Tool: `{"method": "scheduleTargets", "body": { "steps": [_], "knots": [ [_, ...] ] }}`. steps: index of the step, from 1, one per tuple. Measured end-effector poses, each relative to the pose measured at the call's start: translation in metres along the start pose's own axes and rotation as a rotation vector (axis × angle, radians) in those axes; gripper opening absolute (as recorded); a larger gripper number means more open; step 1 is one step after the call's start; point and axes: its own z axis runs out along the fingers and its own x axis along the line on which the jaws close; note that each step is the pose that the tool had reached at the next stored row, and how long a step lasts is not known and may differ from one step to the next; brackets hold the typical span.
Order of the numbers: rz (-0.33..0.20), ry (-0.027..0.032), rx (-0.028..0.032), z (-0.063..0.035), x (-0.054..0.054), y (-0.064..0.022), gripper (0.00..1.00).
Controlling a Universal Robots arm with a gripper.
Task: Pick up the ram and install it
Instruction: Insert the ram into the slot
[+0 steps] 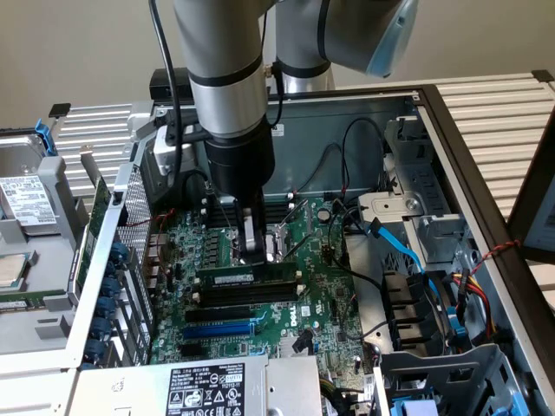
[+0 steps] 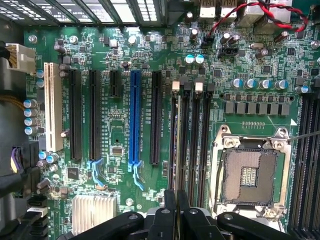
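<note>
Our gripper [image 2: 176, 202] pinches the ram [image 2: 176, 145] by its top edge; we see it standing on edge directly below the hand, lined up along the black slots [image 2: 195, 145].

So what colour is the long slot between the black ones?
Blue. That slot shows best in the wrist view.
</note>
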Motion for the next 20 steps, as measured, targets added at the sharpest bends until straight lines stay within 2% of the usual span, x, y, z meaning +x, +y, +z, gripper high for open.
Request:
{"method": "scheduleTargets", "body": {
  "steps": [11, 20],
  "knots": [
    [0.005, 0.0032, 0.0019, 0.002, 0.0001, 0.0005, 0.13],
    [0.006, 0.0093, 0.0035, 0.0031, 0.0001, 0.0007, 0.13]
  ]
}}
